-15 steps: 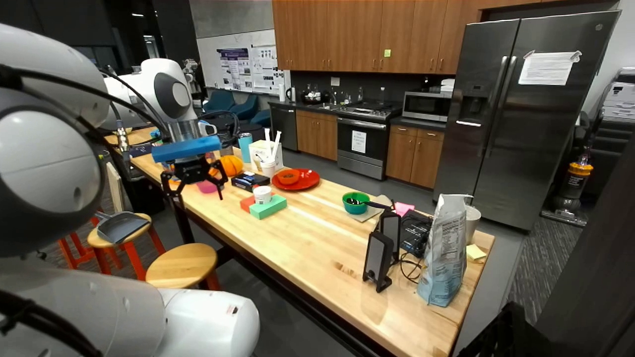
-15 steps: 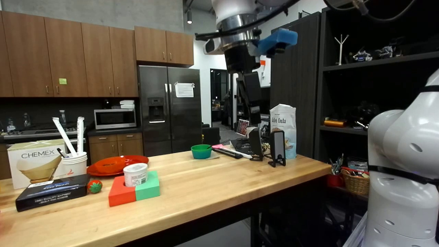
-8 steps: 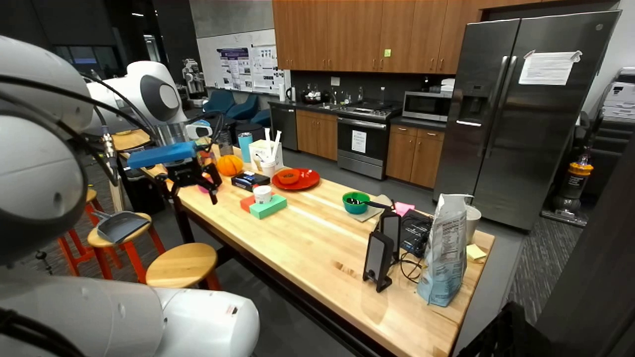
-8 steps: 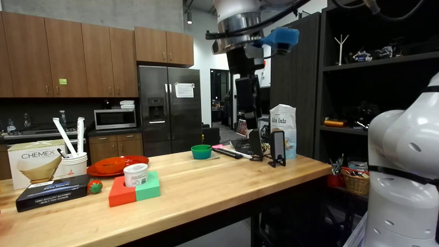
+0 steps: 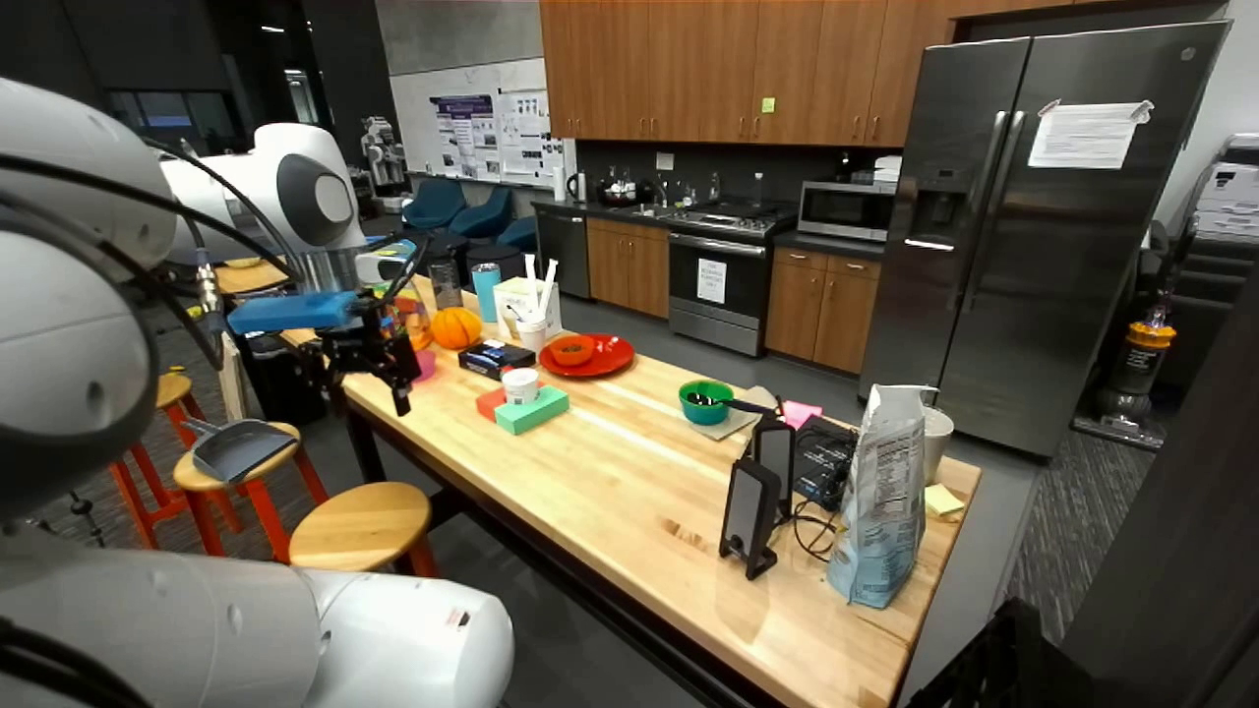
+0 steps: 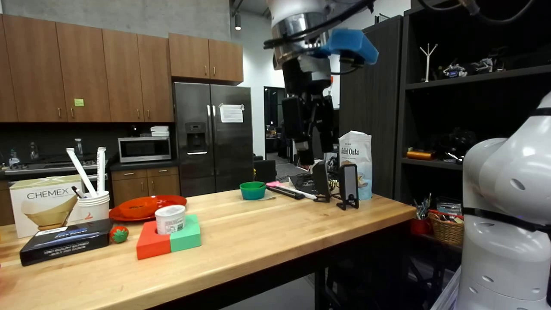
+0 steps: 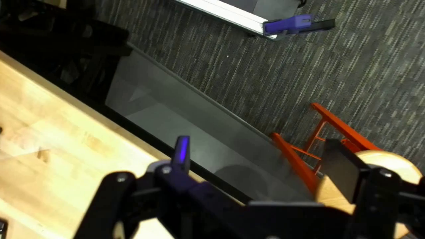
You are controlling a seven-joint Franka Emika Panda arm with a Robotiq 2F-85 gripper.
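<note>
My gripper (image 5: pixel 359 388) hangs above the near long edge of the wooden table, and both exterior views show it in the air; in an exterior view the gripper (image 6: pixel 316 153) points down with two separate fingers. Seen from the wrist, the gripper (image 7: pixel 262 162) has its fingers wide apart: a purple-lit finger (image 7: pixel 181 151) at left and a flat dark pad at right. Only floor, the table edge and an orange-legged stool (image 7: pixel 388 162) show beyond the gap. Farther along the table, a white cup (image 6: pixel 171 219) sits with a red block (image 6: pixel 153 241) and a green block (image 6: pixel 186 234).
A black box (image 5: pixel 497 358), a pumpkin (image 5: pixel 456 327), a red plate (image 5: pixel 600 359) and a green bowl (image 5: pixel 705 401) stand on the table. Two black speakers (image 5: pixel 749 511) and an oats bag (image 5: pixel 880 501) are at one end. Stools (image 5: pixel 359 526) line the near side.
The arm has swung somewhat left in an exterior view, and the gripper has turned about its axis and sunk slightly. Objects on the table have stayed put.
</note>
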